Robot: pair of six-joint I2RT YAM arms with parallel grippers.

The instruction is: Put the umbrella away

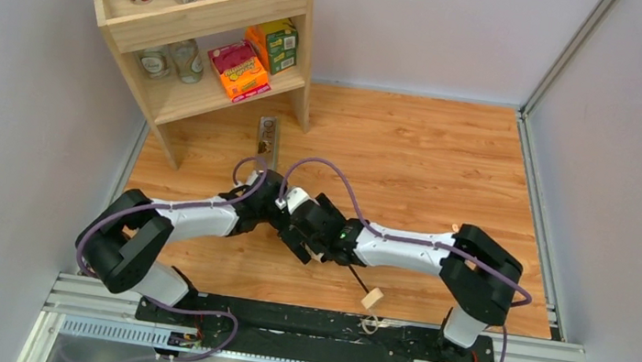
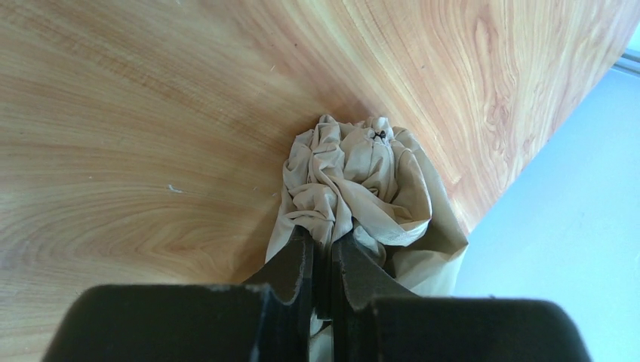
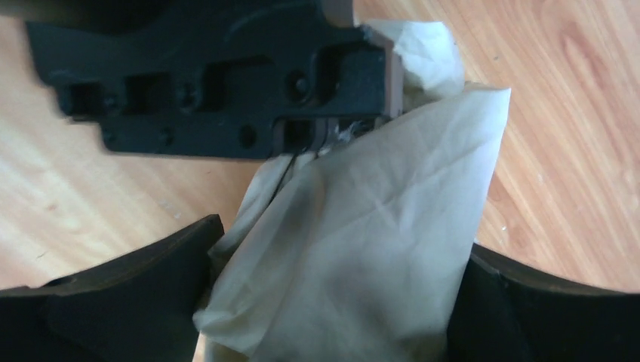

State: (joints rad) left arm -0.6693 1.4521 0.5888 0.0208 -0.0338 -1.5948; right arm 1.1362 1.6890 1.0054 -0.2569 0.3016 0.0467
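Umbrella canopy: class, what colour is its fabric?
The umbrella fabric is plain pale beige-tan, clearest in the left wrist view.

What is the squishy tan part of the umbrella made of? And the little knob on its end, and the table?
The umbrella has a canopy that looks like thin matte beige cloth: it crumples into soft folds. Its knob handle seems pale bare wood, though it is too small to be sure. The table shows orange-brown wood grain with a slight sheen, perhaps laminate.
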